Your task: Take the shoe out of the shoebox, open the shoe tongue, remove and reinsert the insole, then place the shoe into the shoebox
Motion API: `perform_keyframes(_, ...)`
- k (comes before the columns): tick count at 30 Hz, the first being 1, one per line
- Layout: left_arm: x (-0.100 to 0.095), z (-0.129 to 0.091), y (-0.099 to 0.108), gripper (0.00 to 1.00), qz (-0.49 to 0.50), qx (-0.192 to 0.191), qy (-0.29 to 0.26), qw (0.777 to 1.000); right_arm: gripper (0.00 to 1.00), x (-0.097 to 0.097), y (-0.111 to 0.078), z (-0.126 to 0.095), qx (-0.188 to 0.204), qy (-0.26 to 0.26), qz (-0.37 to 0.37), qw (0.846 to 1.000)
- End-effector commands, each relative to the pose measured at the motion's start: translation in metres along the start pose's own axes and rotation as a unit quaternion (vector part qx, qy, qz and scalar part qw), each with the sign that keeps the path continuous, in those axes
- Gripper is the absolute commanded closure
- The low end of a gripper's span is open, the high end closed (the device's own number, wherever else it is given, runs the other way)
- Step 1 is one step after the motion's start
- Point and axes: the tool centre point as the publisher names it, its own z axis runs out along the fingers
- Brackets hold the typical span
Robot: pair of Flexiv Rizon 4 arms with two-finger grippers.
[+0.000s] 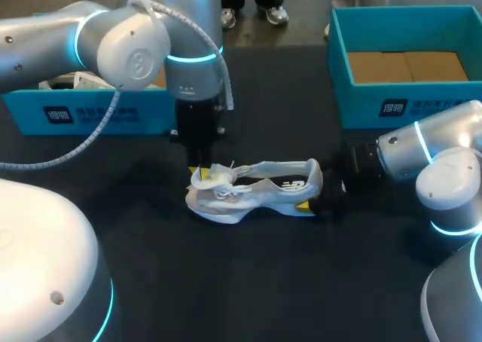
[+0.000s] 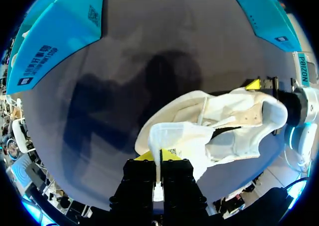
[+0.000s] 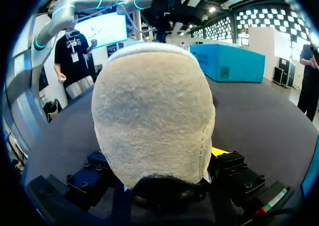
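1. Two jobs made up the step in hand, opening the tongue. The left end effector needed to draw the tongue up and forward over the toe, while the right end effector kept the heel pinned so the white sneaker neither lifted nor slid on the dark surface.
2. A slow, short pull looked best, just enough to bare the insole. The fabric was thin, and a hard tug could have slipped it free or tipped the sneaker.
3. The left end effector stood upright over the toe end, its fingers almost fully closed and pinching the tongue's edge between the yellow tips.
4. The right end effector lay low behind the heel and was spread wide, with the heel filling the gap. One yellow tip pressed the heel's side and the other was hidden, so the grip was judged rather than seen.
5. The sneaker sat on its sole mid-surface, out of the box, between a teal shoebox at far left and an open shoebox at far right.
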Motion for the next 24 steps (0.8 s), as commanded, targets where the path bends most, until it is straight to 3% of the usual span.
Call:
perform_keyframes(1,0.002,0.012,-0.005,1.0,-0.003,-0.01,-0.009,1.0,1.0,0.001,-0.007,0.012,0.001,0.0,0.0,1.0)
perform_keyframes(4,0.0,0.018,-0.005,0.97,-0.007,-0.016,-0.01,1.0,1.0,0.001,-0.007,0.012,0.001,0.0,0.0,1.0)
perform_keyframes(8,0.0,0.022,-0.006,0.76,-0.01,-0.022,-0.011,1.0,1.0,0.001,-0.007,0.012,0.001,0.0,0.0,1.0)
perform_keyframes(10,0.0,0.024,-0.007,0.53,-0.011,-0.033,-0.006,0.999,1.0,0.001,-0.007,0.012,0.001,0.0,0.0,1.0)
perform_keyframes(12,-0.001,0.025,-0.008,0.09,-0.012,-0.035,-0.005,0.999,1.0,0.001,-0.007,0.012,0.001,0.0,0.0,1.0)
perform_keyframes(13,-0.001,0.025,-0.008,0.0,-0.013,-0.035,-0.005,0.999,1.0,0.001,-0.007,0.012,0.001,0.0,0.0,1.0)
perform_keyframes(18,-0.001,0.024,-0.007,0.0,-0.016,-0.034,-0.001,0.999,1.0,0.001,-0.007,0.012,0.001,0.0,0.0,1.0)
perform_keyframes(24,0.0,0.005,-0.001,0.0,-0.006,-0.02,0.021,1.0,1.0,0.001,-0.007,0.012,0.001,0.0,0.0,1.0)
